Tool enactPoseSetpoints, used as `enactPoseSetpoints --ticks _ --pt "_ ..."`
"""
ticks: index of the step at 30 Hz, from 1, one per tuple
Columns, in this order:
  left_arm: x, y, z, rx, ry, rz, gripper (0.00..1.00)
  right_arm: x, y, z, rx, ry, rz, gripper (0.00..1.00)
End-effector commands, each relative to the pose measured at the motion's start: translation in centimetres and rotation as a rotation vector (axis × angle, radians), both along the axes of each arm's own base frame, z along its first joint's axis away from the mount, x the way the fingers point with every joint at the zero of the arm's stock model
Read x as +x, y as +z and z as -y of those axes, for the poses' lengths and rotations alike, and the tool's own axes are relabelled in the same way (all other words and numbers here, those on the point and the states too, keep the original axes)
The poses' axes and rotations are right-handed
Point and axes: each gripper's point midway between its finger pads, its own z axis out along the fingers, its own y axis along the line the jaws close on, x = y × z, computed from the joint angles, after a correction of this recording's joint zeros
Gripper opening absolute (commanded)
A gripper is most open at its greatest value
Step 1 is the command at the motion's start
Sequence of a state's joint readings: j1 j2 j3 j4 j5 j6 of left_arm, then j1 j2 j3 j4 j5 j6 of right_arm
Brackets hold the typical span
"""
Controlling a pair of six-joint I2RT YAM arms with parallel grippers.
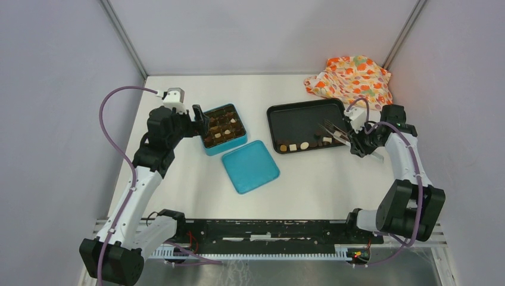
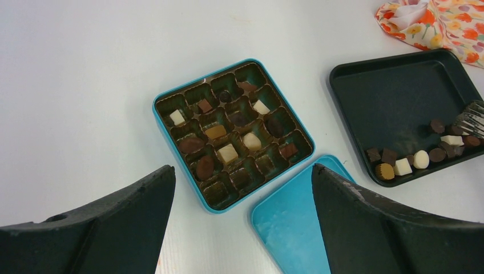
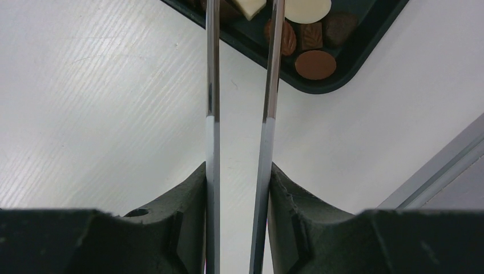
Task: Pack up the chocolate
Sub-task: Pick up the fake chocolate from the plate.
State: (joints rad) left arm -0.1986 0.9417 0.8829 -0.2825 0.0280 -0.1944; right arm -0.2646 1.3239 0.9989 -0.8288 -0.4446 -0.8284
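Top external view: left arm reaches forward, left pincer spread wide, empty, beside the teal box at its 9 o'clock. Right arm bends inward, right pincer clamped on metal tongs reaching over chocolate at 6 o'clock in the black tray; more fills the box

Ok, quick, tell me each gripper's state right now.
Left gripper: open, holding nothing.
Right gripper: closed on the slim metal tongs, which reach over the black rectangular tray.

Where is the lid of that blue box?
In the overhead view the lid lies flat mid-table, beside the near right corner of the open box, nearer the arms than the black tray.
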Motion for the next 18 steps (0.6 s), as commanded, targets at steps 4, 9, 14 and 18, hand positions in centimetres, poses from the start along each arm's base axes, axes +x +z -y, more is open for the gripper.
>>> enactPoseSetpoints --ticks 4,9,14,18 --pt "0.3 0.3 0.0 0.047 -0.024 0.032 0.94 0.7 -0.5 -0.4 0.032 0.034 0.002 0.44" --pt "0.3 0.3 0.0 0.047 -0.025 0.032 0.94 0.9 -1.0 -0.3 0.038 0.034 -0.02 0.45" --pt "0.3 0.3 0.0 0.048 -0.024 0.032 0.94 1.2 -1.5 0.1 0.025 0.023 -0.032 0.47" --pt "0.3 0.2 0.0 0.047 -0.023 0.03 0.94 1.6 -1.6 0.3 0.023 0.017 -0.04 0.47"
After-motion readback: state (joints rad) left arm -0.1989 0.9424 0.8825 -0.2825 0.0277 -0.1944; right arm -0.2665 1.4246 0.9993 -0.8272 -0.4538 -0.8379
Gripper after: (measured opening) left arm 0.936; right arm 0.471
